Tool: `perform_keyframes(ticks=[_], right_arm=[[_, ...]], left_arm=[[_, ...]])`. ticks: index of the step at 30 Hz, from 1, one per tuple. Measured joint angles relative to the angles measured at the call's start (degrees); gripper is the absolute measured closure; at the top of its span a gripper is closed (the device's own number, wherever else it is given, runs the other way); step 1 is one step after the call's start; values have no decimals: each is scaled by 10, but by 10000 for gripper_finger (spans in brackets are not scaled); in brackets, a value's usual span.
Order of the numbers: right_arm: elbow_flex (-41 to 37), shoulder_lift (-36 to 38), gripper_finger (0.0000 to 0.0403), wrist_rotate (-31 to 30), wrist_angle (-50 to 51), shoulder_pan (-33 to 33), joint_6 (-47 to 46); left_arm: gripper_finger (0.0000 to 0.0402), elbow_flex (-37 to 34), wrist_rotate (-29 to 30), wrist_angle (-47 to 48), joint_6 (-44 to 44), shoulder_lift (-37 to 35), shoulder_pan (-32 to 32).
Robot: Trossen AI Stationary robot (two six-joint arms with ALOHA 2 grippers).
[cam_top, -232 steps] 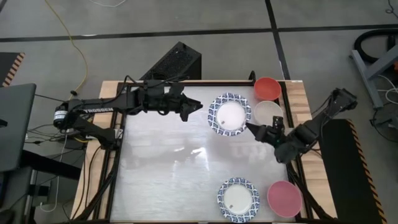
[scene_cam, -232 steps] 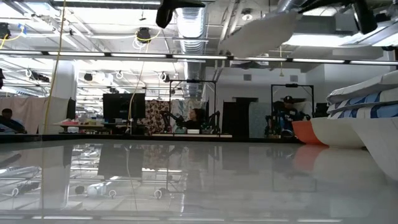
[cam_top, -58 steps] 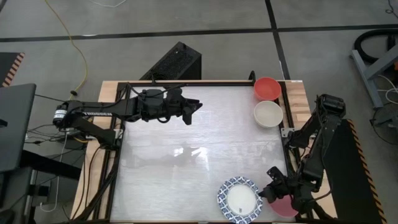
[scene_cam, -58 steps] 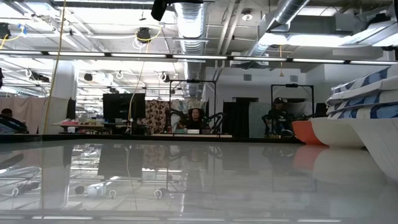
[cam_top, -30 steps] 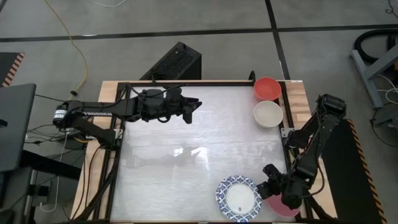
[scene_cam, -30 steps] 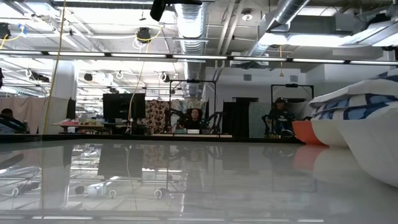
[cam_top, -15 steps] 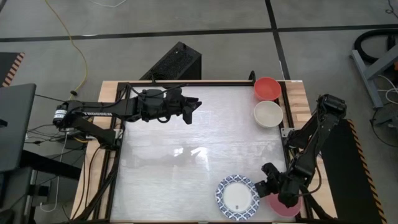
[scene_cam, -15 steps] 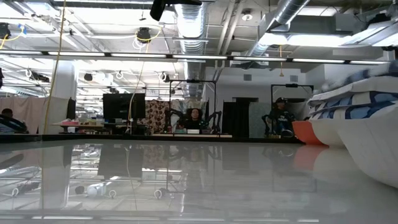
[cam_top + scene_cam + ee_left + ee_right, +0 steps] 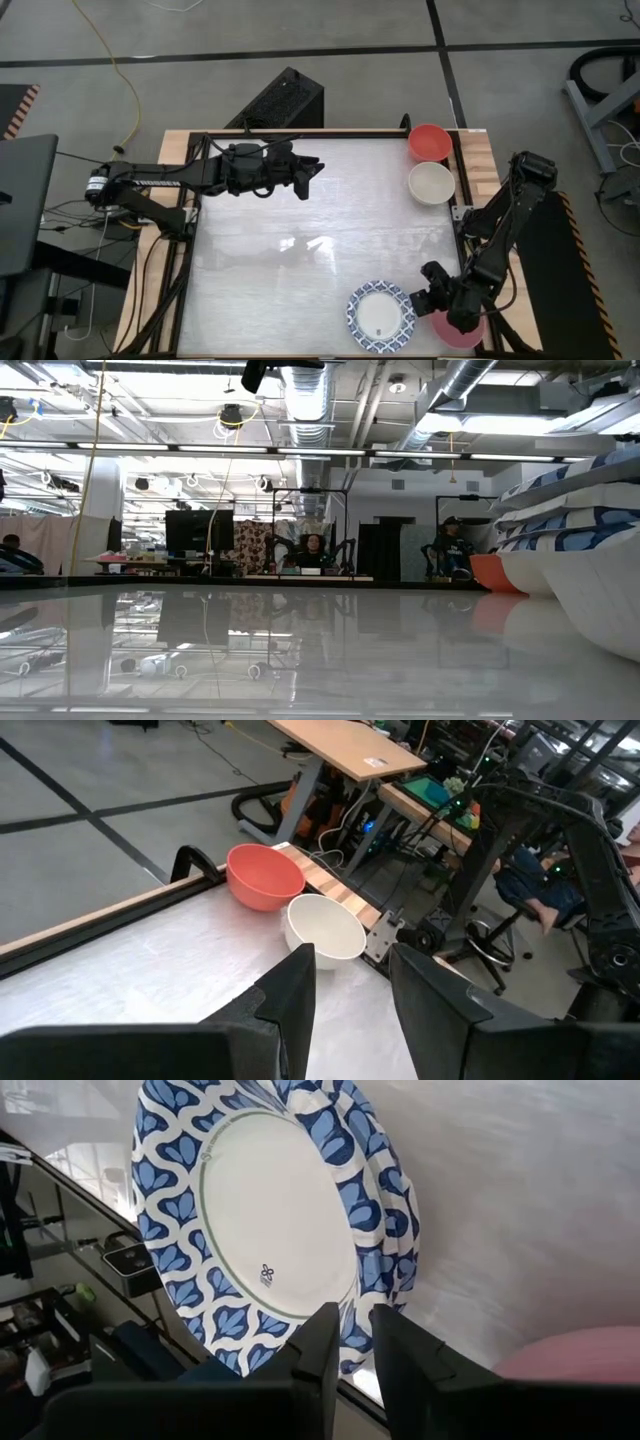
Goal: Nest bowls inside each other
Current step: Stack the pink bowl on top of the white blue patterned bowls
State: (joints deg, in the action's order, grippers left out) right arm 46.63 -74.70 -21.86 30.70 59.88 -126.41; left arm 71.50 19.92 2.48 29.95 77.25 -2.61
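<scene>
Two black jointed arms trailing dark cables, each ending in a blocky two-fingered pincer

blue-rimmed white bowl stack (image 9: 381,317): near edge, nested | pink bowl (image 9: 463,331): just beside | red bowl (image 9: 429,141), cream-white bowl (image 9: 431,182): far right, touching

The stack of bowls (image 9: 381,317) at the near edge is white in the middle, with a rim of dark blue leaf shapes and a thin green ring inside it; beside it sits 1 pink bowl (image 9: 462,331). At the far corner there is 1 red bowl (image 9: 429,142) and 1 plain cream-white bowl (image 9: 431,182); the table (image 9: 300,240) is shiny grey-white with a black frame and light wood edges; both arms are black.
</scene>
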Motion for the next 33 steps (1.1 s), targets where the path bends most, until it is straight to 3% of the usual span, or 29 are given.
perform_keyframes(ticks=[13,18,22,26,29,33], right_arm=[[0,23,316,-8,-35,0,38],[0,71,316,-13,-39,-11,107],[0,138,316,-55,-49,-36,273],[0,213,316,-125,-149,-69,514],[0,264,316,-159,-259,-96,697],[0,330,316,-163,-364,-128,898]], left_arm=[[282,0,-4,3,-4,0,0],[282,0,-82,-12,-2,0,-11],[282,0,-243,-25,-5,0,-30],[282,0,-372,-32,91,-5,-41],[282,1,-411,-12,125,-9,-34],[282,1,-360,24,120,-6,-6]])
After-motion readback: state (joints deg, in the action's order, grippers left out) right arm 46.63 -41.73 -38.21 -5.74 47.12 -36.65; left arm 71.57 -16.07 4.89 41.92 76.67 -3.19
